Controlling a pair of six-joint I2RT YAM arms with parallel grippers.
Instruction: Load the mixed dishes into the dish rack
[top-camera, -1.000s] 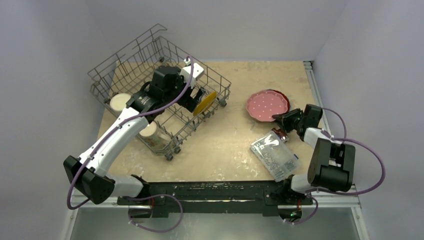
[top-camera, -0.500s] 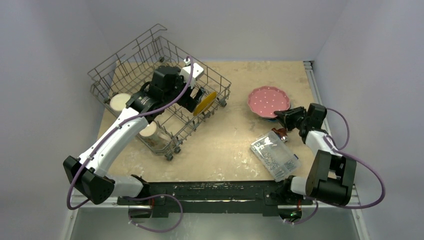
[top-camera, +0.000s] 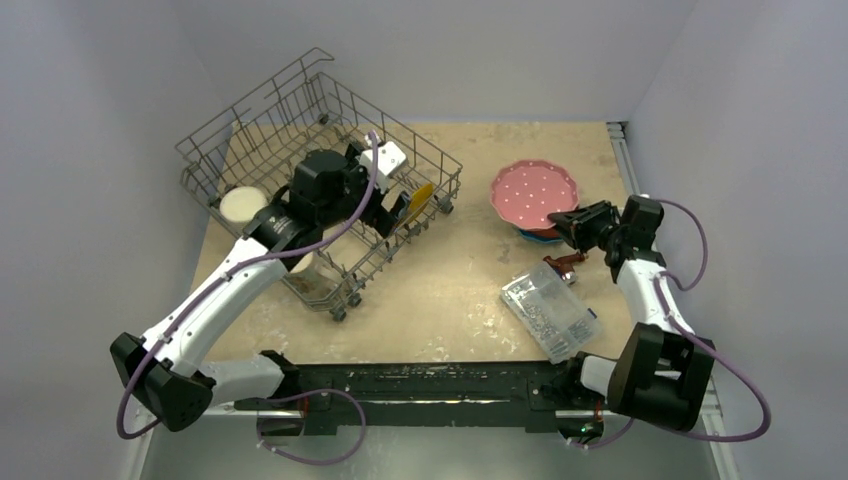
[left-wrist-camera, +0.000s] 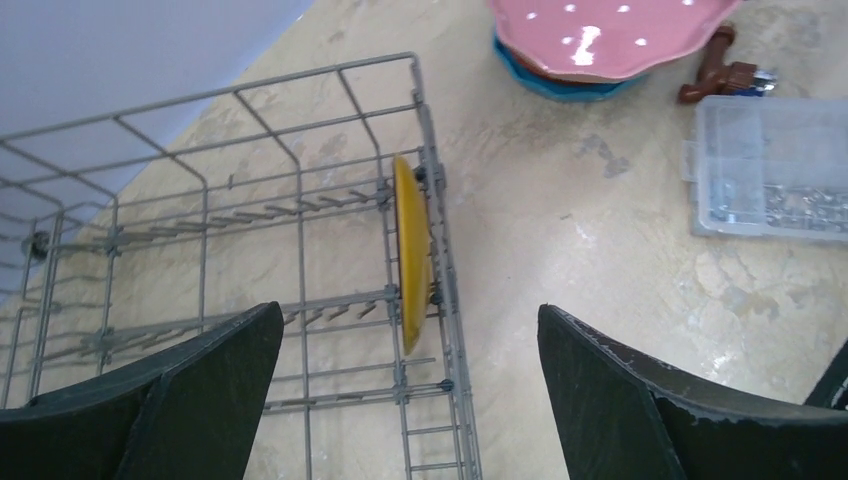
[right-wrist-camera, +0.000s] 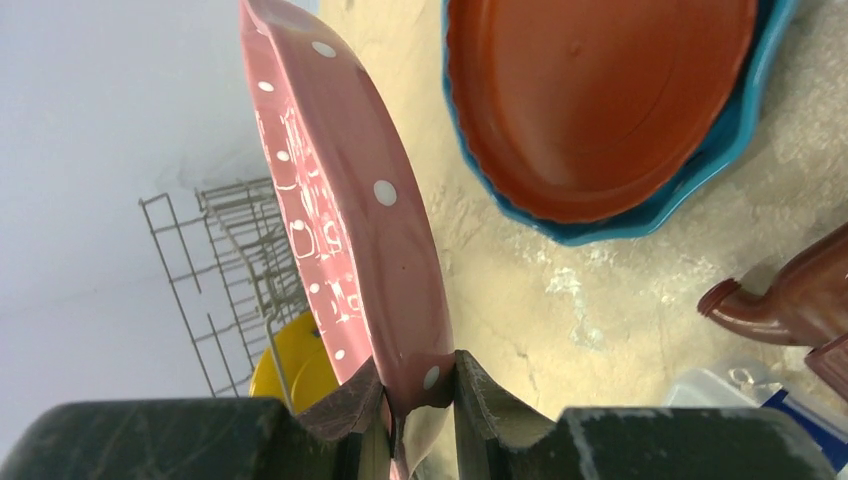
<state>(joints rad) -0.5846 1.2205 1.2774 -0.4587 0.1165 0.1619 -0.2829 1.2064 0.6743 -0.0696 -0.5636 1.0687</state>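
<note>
Here, the right pincer is clamped on the near rim of the pink plate, one finger on each face. The white-dotted plate stands tilted on edge in the wrist view, rising away from the fingers. Just beside it, flat on the worktop, a red-orange plate sits nested inside a blue plate. From above, the pink plate hides most of that stack, at the right side of the worktop.

The left pincer hangs over the rack with its fingers spread wide, holding nothing. Below the gap between them, a small yellow plate stands on edge against the rack's right wall, slotted among the tines. The grey wire rack sits askew at the far left of the worktop. A cream mug stands near its left rim.

A clear box of small metal parts lies near the front right. A small reddish-brown object lies between the box and the plate stack, right up against the box.

The worktop is pale beige, mottled and scuffed with whitish marks. Plain pale grey walls close it in at the back and on both sides. The two arm bases are bolted to a dark rail along the near edge.
</note>
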